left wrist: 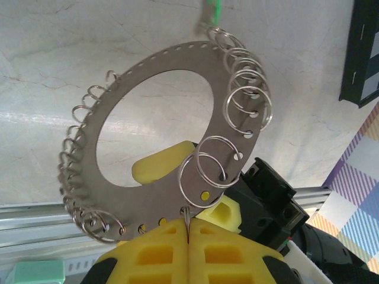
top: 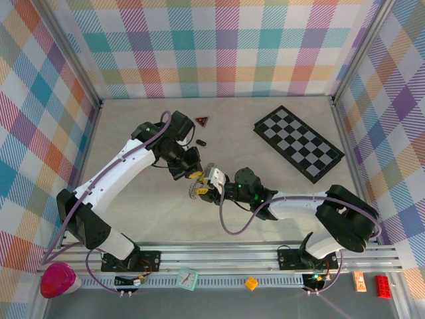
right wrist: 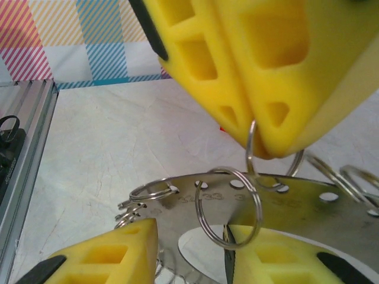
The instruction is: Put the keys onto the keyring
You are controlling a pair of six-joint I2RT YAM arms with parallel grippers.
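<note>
Yellow padded fingers (left wrist: 160, 254) of the left hand (left wrist: 186, 228) are pressed tight together, pinching the wire of one small loop. That loop runs through a hole at the edge of the keyring (left wrist: 151, 65), a flat silvery metal band pierced all round with holes. The left hand holds it near the middle of the pale marbled counter (top: 153, 219).

The keys (left wrist: 74, 171) are thin wire loops threaded through those holes. In the left wrist view a dense run follows the band's left side, a cluster sits at its upper right, and two loops hang at its lower right.

Behind the hands, towards the back wall, a dark red triangle (top: 201, 121) and a small black oval piece (top: 200, 142) lie on the counter, near each other but apart.

Just right of the keyring, the right hand (right wrist: 189, 236) is open. One yellow finger sits inside the band's central opening and the other outside its rim. I cannot tell whether either touches the metal.

Further right, a black-and-white chequered board (top: 299, 143) lies flat and well apart.
</note>
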